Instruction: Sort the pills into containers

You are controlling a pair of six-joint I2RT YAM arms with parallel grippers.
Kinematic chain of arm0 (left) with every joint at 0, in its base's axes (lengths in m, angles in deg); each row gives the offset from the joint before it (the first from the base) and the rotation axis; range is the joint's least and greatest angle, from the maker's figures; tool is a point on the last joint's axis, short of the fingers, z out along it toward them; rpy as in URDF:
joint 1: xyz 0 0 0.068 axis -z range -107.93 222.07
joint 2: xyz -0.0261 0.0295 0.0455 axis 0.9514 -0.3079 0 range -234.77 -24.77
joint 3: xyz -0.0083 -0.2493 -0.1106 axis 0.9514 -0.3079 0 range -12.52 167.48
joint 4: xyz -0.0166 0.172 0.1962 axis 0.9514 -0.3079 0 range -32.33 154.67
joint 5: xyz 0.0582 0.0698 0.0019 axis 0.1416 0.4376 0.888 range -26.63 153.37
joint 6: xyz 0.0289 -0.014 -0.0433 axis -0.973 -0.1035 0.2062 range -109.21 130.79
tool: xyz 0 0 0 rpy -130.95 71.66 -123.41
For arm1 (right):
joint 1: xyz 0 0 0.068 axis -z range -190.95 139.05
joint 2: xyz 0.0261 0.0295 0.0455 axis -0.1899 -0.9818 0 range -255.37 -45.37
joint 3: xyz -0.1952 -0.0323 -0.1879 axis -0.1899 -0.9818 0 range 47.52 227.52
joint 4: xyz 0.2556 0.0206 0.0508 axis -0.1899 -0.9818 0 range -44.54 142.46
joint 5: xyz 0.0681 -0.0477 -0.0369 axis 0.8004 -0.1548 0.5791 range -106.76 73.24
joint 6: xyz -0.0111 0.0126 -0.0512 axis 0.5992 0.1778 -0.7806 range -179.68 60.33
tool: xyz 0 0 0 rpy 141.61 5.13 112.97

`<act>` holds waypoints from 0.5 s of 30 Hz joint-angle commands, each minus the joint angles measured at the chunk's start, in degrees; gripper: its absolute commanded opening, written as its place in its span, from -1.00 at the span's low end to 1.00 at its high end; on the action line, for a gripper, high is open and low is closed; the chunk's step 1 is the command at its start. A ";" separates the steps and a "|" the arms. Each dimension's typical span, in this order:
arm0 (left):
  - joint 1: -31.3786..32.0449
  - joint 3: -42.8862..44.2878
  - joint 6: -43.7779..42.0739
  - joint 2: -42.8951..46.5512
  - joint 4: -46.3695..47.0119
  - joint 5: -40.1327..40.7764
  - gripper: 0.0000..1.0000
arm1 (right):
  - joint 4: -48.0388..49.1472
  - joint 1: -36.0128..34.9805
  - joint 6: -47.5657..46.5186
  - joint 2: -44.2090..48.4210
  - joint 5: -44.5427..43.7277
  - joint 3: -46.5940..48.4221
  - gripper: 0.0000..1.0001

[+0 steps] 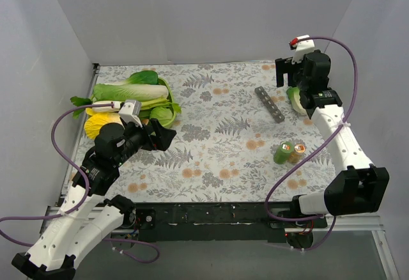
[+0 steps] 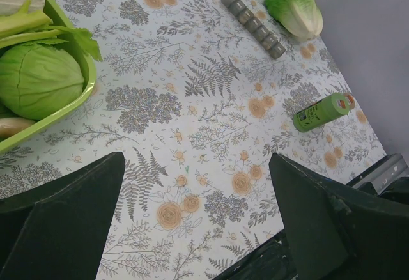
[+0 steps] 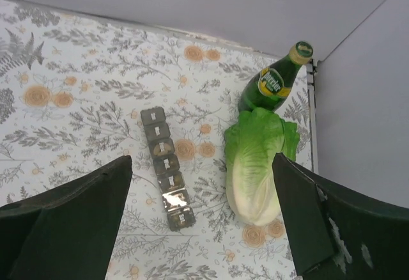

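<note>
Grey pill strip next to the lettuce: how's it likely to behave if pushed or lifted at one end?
The pill strip lies flat, long and narrow, so an end push would probably swivel it rather than slide it straight. It looks like rigid plastic, likely light and stiff when lifted. Its low profile may make a top grasp awkward.

- Left arm [image 1: 70,229]: glossy white shells on the long links, with matte black rounded housings at the joints.
- Right arm [image 1: 342,140]: the same white links, with a blocky black housing at the elbow joint and black wrist parts.
- Left purple cable [image 1: 56,130]: thin and loose, running along the left arm.
- Right purple cable [image 1: 350,50]: the same colour, running from the right wrist.
- Left camera module [image 1: 131,109]: a small white-and-grey box.
- Right camera module [image 1: 305,45]: white, with a small red part on top.
- Left gripper [image 2: 196,158] and right gripper [image 3: 201,160]: broad, dark, matte, wedge-shaped fingers.
</note>
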 commanded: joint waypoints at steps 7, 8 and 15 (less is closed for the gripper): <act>-0.28 0.98 -0.89 0.76 0.90 0.27 0.96 | -7.80 0.63 -18.49 -8.96 16.51 0.98 0.93; -0.28 0.90 -1.07 0.94 0.72 0.36 0.96 | -11.99 0.80 -20.59 -10.91 18.87 2.56 0.93; -0.28 0.28 -1.68 0.68 0.37 0.98 0.96 | -20.73 2.38 -22.99 -27.87 18.02 11.44 0.86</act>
